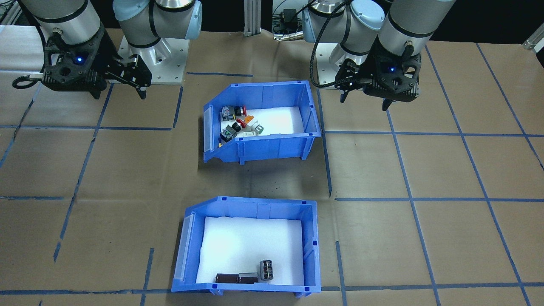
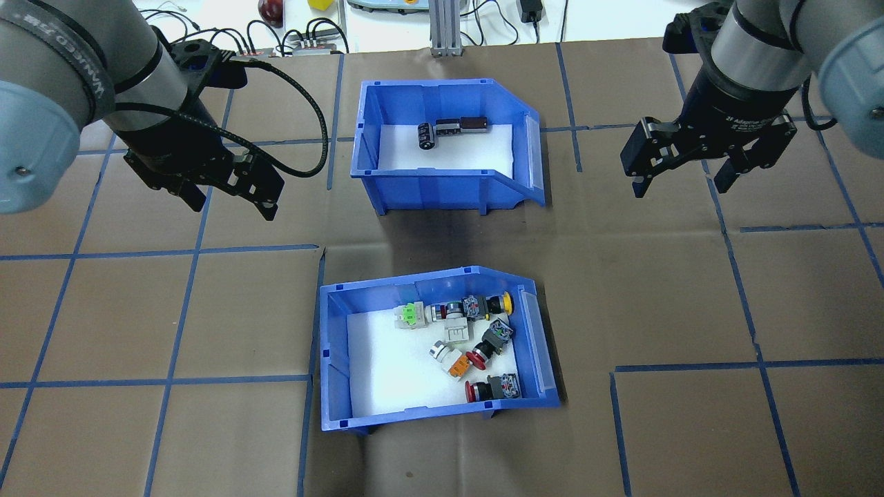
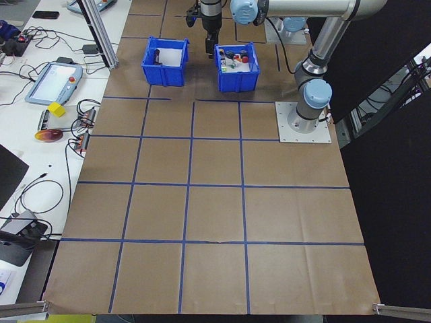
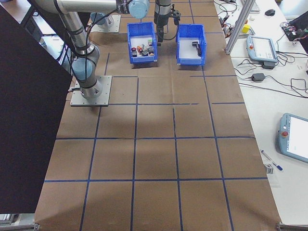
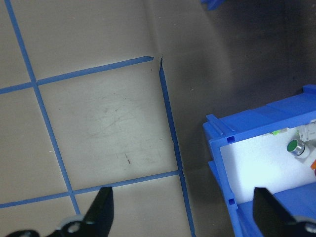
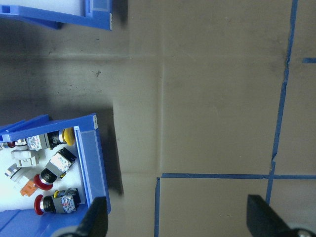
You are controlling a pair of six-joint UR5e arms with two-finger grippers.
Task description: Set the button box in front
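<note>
A robotics lab: teach pendants (image 3: 52,82) beside taped table (image 3: 215,222).

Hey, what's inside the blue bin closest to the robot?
The button box holds a white foam floor and push-button switches in red, yellow, orange and green, bunched toward its open end. Anything beneath the foam is hidden.

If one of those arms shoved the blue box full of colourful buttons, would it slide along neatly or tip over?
The button box would probably slide: it looks like stiff moulded plastic standing flat and wide on smooth paper. Tipping seems unlikely, since the walls are low. The loose switches lie heaped toward one end, so they may shift or rattle, and that end is likely heavier.
</note>
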